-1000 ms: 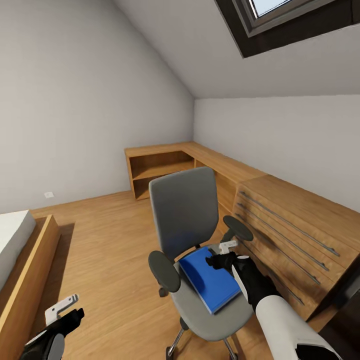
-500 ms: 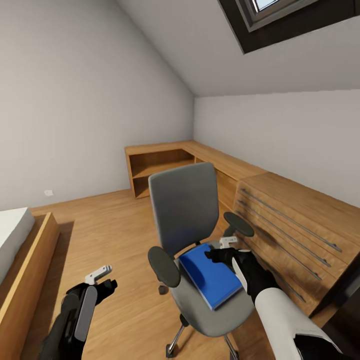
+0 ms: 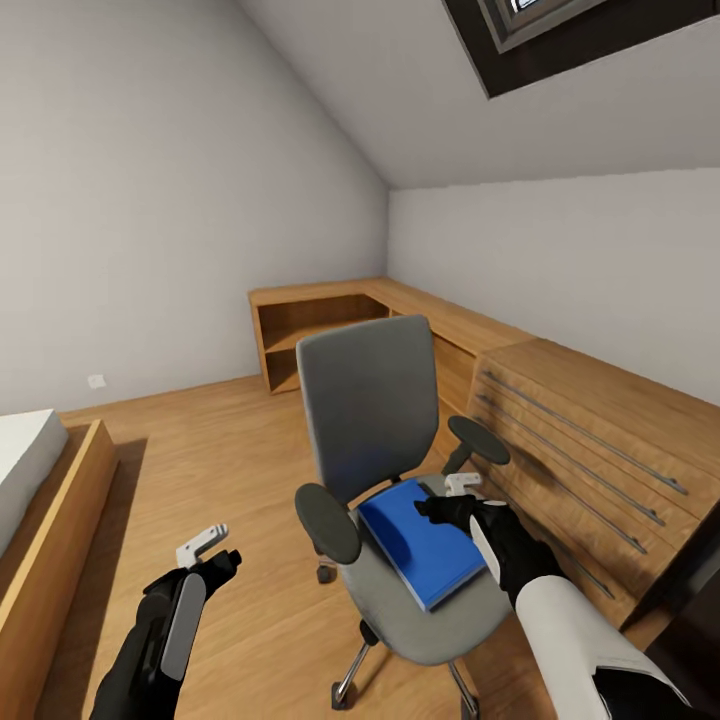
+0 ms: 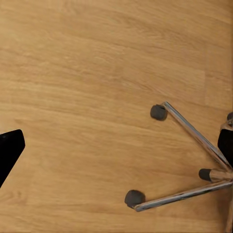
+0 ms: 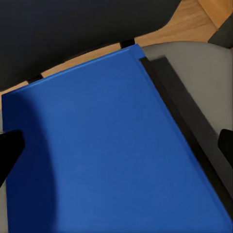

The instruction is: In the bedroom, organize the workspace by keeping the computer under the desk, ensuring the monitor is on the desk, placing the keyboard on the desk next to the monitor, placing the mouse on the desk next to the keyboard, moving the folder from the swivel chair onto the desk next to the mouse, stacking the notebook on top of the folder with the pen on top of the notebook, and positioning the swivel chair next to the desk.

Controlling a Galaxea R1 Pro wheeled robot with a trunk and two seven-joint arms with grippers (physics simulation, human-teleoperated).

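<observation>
The blue folder (image 3: 420, 541) lies flat on the seat of the chair (image 3: 385, 470), which stands on the floor (image 3: 230, 470) beside the drawer unit (image 3: 590, 450), so the folder has to be lifted off. The right hand (image 3: 446, 503) hovers over its far edge, fingers spread wide on either side, gripping nothing. It looks poised to close on that edge. The left hand (image 3: 207, 552) hangs low over the floor by the chair's wheels, and I can't tell how open it is.

Chrome chair legs (image 4: 194, 141) with castors (image 4: 158, 112) over wood floor (image 4: 82, 73)
</observation>
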